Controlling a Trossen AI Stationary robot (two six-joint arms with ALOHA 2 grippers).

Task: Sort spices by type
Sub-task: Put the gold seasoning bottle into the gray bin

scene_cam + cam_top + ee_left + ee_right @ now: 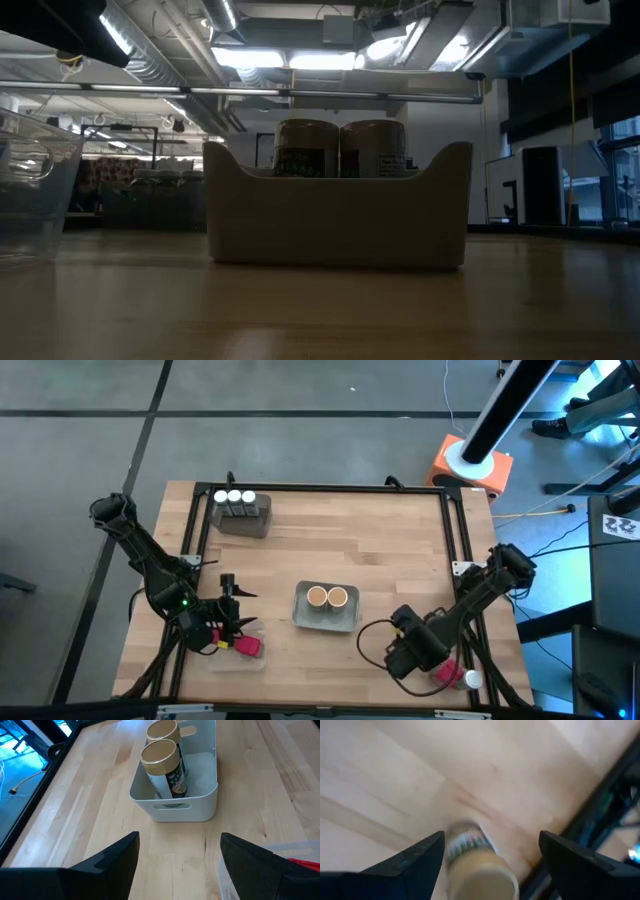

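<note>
One tan-lidded jar (472, 857) stands upright on the worktop (380, 550), between the spread fingers of the right tool (490, 865), which has not closed on it. In the high view that tool (420, 650) sits toward 5 o'clock on the worktop, close to the frame rail, with a red spice box (447, 674) and a white-capped jar (471, 680) just beyond it at the corner.

Standing upright, the jar could tip as one finger meets it first, and a nudge toward the rail could push it off the edge or against the corner pieces. A tilted pinch could also let it slip out endwise.

Two matching tan-lidded jars (328, 597) stand in the grey tray (300, 615) near the centre, at about 10 o'clock from the right tool. Three white-capped jars (235, 497) stand in another tray (245, 522) at 11 o'clock on the worktop.

At 7 o'clock the left tool (228, 612) hangs open and empty over a clear tray (225, 660) holding a red box (248, 647).
</note>
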